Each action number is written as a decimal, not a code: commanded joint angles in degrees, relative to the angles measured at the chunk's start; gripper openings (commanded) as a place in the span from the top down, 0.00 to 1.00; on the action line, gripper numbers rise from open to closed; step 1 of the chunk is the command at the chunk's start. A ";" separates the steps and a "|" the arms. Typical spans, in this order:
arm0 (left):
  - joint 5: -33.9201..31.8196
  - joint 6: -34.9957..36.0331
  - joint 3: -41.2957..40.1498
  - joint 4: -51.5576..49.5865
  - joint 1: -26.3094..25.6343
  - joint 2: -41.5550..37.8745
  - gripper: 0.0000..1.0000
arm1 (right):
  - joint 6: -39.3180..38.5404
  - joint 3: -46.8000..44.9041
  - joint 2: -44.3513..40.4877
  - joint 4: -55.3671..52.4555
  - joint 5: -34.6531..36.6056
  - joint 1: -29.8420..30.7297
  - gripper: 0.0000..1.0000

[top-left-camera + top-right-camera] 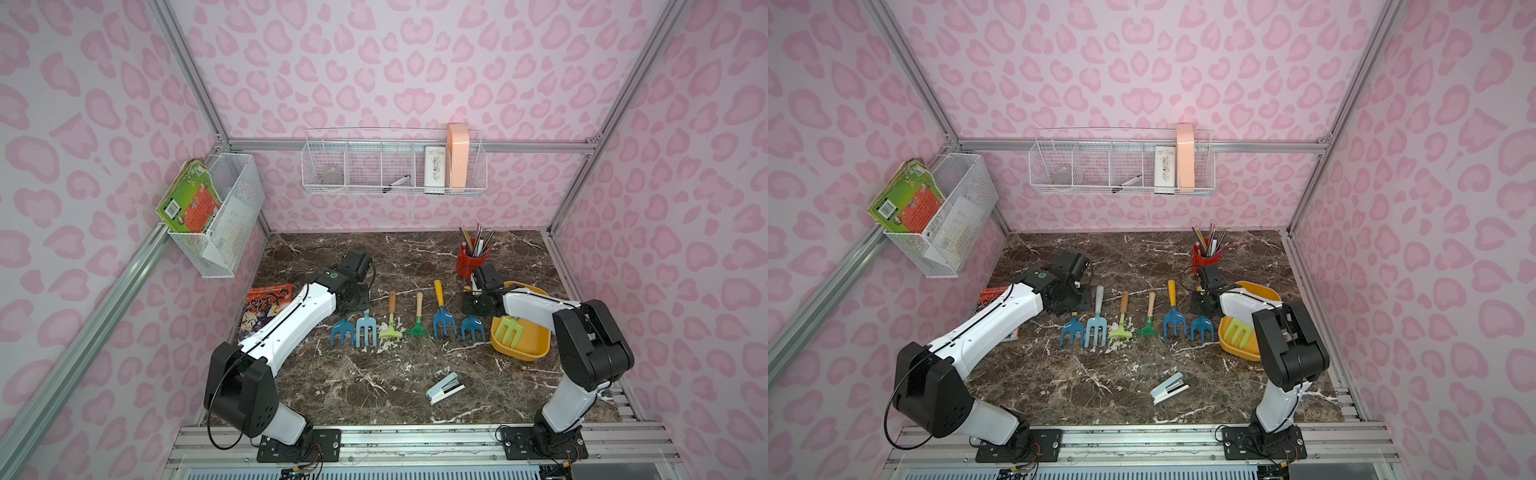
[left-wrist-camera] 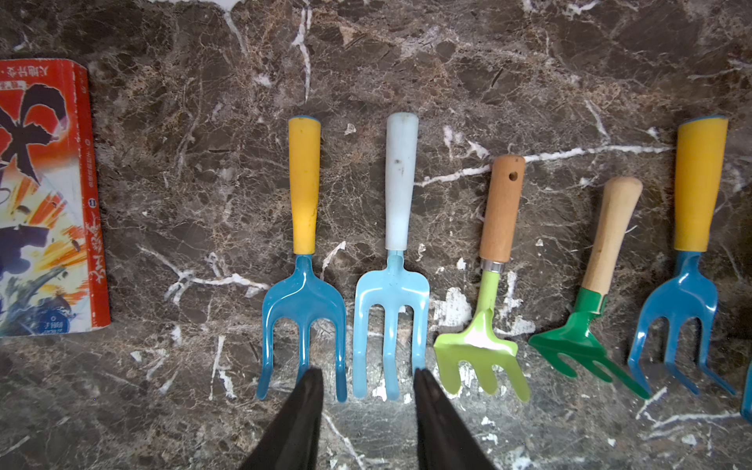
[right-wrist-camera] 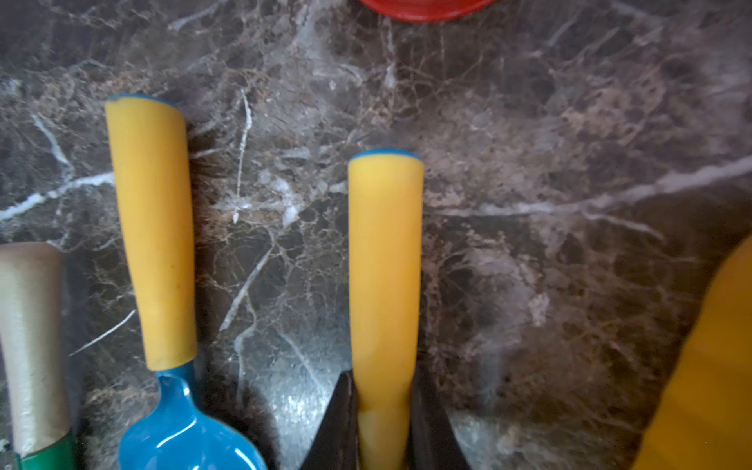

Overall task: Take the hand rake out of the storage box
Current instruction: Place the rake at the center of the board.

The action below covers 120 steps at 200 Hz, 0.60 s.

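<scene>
Toward the right edge of the worktop (image 1: 374,374), just beside the storage box (image 1: 521,354), our right gripper (image 3: 382,372) is clamped on the yellow handle of a blue hand rake (image 3: 384,264), already outside the box and ending the row of tools (image 1: 390,332). We judge only release remains, though a pale green rake (image 1: 510,330) lies inside. Our left gripper (image 2: 367,372) hangs parted, empty. Our arm hides the box's far end; whether the blue rake rests on the worktop, we cannot tell.
</scene>
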 commanded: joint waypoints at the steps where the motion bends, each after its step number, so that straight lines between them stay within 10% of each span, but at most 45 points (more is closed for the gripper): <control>1: -0.65 0.48 0.52 -0.76 0.01 0.14 0.58 | -0.78 0.77 0.74 0.51 1.01 0.00 1.00; 120: -0.91 0.48 0.86 -1.25 0.03 -0.42 0.58 | 0.47 0.97 1.94 1.88 -1.04 0.00 0.82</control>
